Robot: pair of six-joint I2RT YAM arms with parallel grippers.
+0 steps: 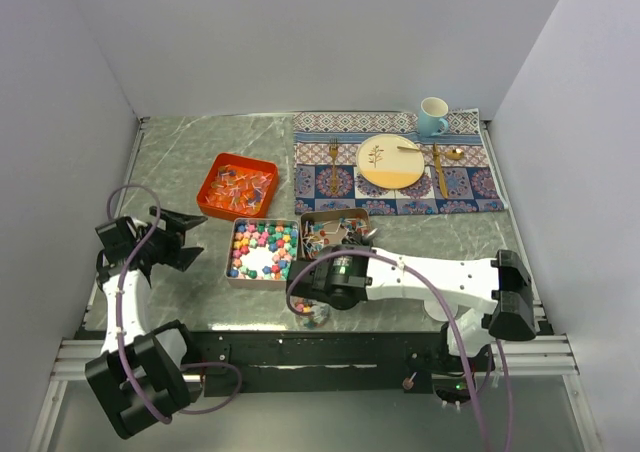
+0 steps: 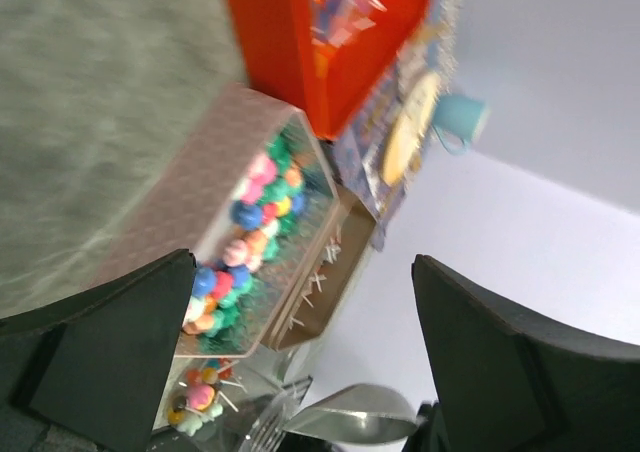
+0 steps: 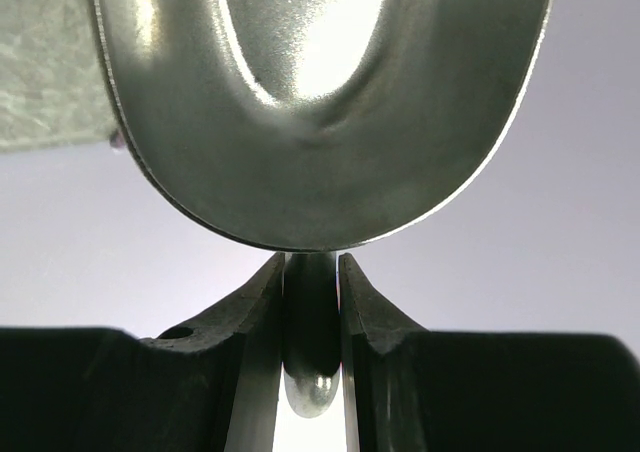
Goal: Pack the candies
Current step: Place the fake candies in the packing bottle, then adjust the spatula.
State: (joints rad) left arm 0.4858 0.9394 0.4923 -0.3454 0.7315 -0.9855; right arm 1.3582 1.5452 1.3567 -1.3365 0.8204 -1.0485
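From above, chunky coloured candies (image 1: 262,244) fill a square metal tin (image 1: 231,257) on the grey marbled surface (image 1: 190,152). The right pincer (image 1: 308,290) sits by the tin's near corner, and the left pincer (image 1: 190,240) stands wide and empty.

The left wrist view shows that tin (image 2: 190,187) ahead, untouched.

In the right wrist view, the right pincer (image 3: 312,272) pinches only the slim handle of a polished steel scoop (image 3: 320,102). That smooth stem could twist in the grip and tip sweets off the front edge.

Candies (image 1: 250,240) in tin (image 1: 231,259); tub (image 1: 208,183) behind; placemat (image 1: 320,183) behind right.
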